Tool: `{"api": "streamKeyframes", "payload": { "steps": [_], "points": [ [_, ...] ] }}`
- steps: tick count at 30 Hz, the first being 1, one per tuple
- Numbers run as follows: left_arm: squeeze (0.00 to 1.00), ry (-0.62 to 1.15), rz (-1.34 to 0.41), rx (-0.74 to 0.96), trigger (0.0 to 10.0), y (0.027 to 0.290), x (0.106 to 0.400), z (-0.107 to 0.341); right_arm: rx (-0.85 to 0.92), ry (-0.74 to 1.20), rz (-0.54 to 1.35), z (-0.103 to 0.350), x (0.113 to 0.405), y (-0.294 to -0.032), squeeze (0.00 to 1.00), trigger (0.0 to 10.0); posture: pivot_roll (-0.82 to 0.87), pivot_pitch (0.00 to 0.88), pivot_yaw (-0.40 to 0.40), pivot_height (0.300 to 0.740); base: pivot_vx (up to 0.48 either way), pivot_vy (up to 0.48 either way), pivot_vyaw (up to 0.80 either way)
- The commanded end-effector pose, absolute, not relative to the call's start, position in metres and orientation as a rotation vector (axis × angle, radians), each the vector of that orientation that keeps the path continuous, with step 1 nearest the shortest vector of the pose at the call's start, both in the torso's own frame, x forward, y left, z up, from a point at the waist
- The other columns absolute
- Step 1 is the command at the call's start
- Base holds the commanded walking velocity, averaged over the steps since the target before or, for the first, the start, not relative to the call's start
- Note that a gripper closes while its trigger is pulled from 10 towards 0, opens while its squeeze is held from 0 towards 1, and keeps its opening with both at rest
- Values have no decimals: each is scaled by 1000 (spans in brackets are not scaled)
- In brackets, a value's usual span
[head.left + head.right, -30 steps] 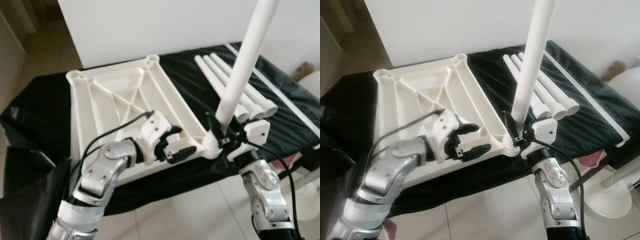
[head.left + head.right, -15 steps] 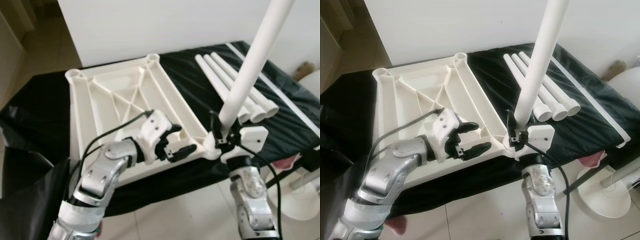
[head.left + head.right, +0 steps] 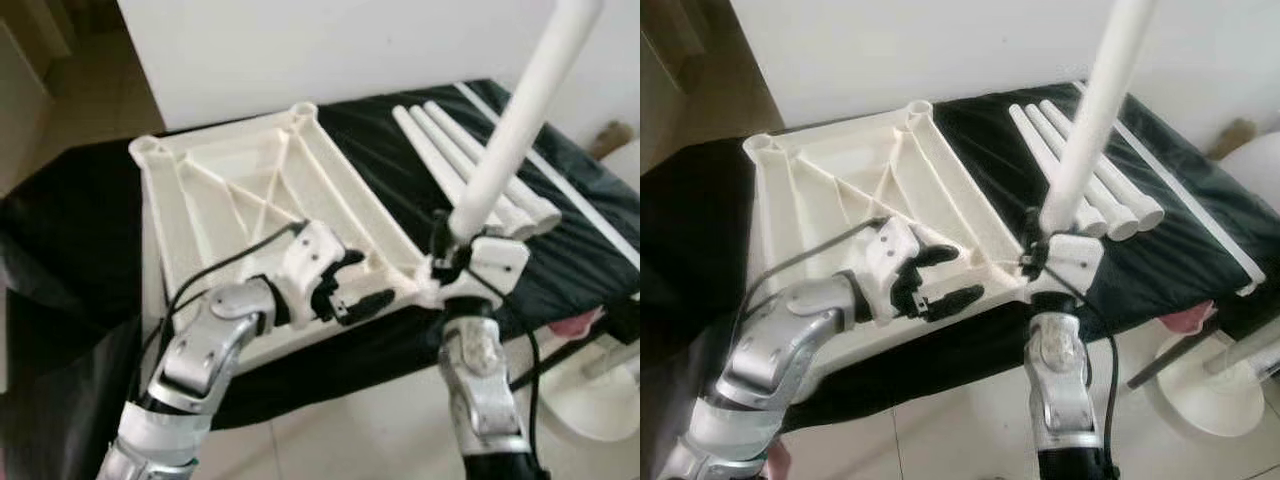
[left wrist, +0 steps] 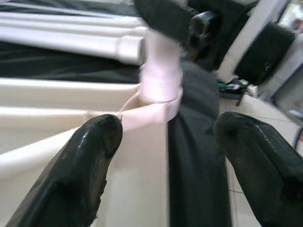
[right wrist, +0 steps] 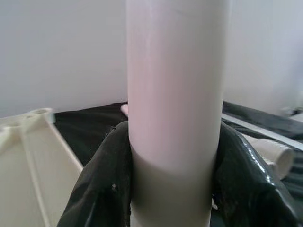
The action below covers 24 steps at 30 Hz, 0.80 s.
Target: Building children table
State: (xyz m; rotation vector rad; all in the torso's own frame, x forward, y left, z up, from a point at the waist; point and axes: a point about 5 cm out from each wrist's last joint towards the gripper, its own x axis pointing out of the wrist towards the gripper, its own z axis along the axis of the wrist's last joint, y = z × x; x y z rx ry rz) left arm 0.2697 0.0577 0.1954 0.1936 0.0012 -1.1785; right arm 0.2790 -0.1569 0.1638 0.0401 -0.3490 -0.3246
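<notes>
One white tabletop [image 3: 250, 190] lies upside down on the worktop [image 3: 80, 230] draped in black cloth, its ribbed underside facing up. One white leg [image 3: 515, 115] stands in the near right corner socket [image 3: 430, 290], leaning away to the right. The right gripper [image 3: 452, 255] has its fingers [image 5: 102, 184] closed around the leg's base. The left gripper [image 3: 352, 285] rests at the tabletop's near edge, its fingers [image 4: 78, 172] spread apart and holding nothing. Three more legs [image 3: 1080, 175] lie side by side on the cloth to the right, just behind the socket.
</notes>
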Motion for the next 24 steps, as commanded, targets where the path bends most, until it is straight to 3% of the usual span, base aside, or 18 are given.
{"api": "streamKeyframes", "payload": {
  "steps": [1,24],
  "points": [
    [0,1,-1112,195,10000,60,271,196,24,-12,-450,100,270,-176,0,10000,1,102,28,740,0,0,0],
    [0,-3,-1118,190,10000,56,271,195,123,51,-495,102,292,-165,0,10000,-5,75,19,740,0,0,0]
  ]
}}
